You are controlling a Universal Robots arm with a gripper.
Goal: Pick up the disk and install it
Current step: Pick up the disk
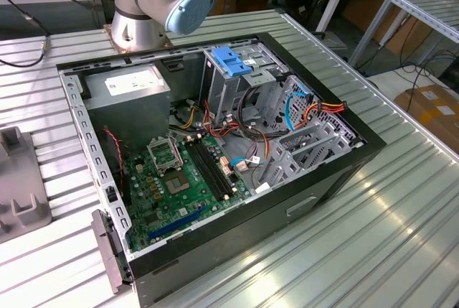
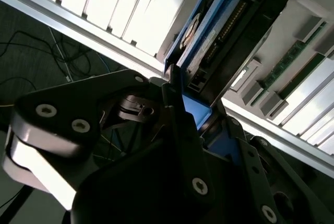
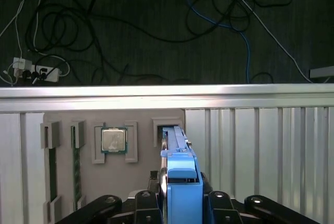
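Exterior view's ribbed metal bench [image 1: 373, 236] is seen carrying an open computer case [image 1: 237, 245], with the arm's base [image 1: 136, 31] standing at its far side. In both wrist views the disk [image 3: 180, 174] [image 2: 214, 36] is clamped on edge by the closed pincer [image 3: 181, 195] [image 2: 201, 120], over a grey parts tray [image 3: 121, 182] laid near the bench's edge. Whether disk and tray touch cannot be told. Past that edge a dark floor [image 3: 141, 51] strewn with cables [image 3: 62, 25] is seen.

Exterior view: bright, even overhead light. The ribbed desk [image 1: 380, 200] carries a soft sheen, and the computer case [image 1: 301, 204] is shaded inside. Second wrist view: the desk slats burn out white and the hand [image 2: 194, 112] is near-silhouette. First wrist view: the floor [image 3: 156, 25] is dim, the desk edge glares, and the disk [image 3: 181, 182] is evenly lit.
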